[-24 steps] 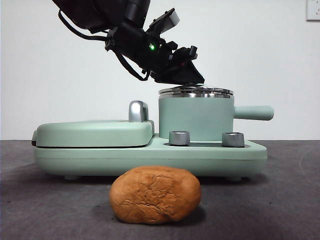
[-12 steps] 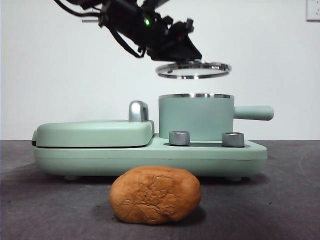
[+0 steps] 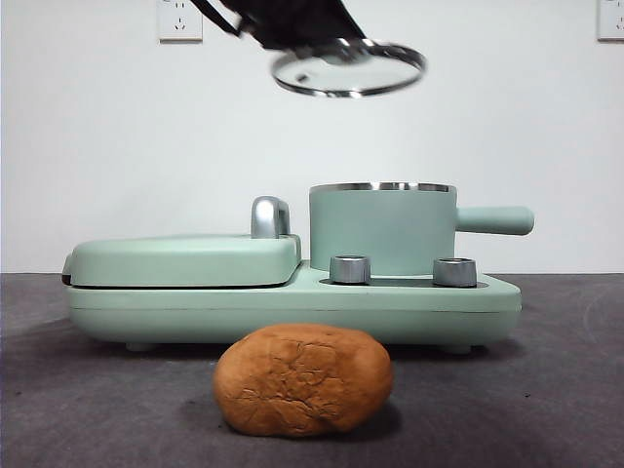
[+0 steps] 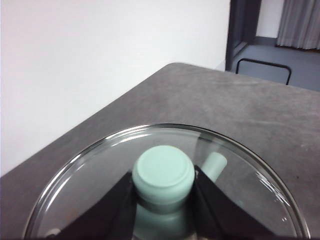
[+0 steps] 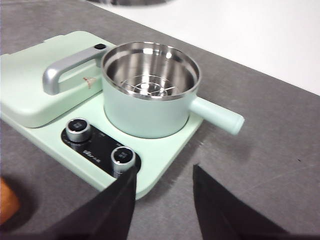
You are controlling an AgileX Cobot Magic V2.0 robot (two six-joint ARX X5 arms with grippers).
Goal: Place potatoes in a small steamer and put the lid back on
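Observation:
The potato, an orange-brown cracked lump, lies on the dark table in front of the appliance; a sliver of the potato shows in the right wrist view. The small steamer stands uncovered on the mint-green base, its side handle pointing right. Inside the steamer I see a steel rack. The glass lid hangs tilted high above the steamer, a little to its left. My left gripper is shut on the lid's mint-green knob. My right gripper is open above the table beside the base, holding nothing.
A flat mint-green griddle cover with a chrome handle occupies the left half of the base. Two steel dials sit in front of the steamer. A wall runs behind the table.
The left gripper has lifted the lid off the steamer and carried it up and slightly left. The potato and steamer have not moved.

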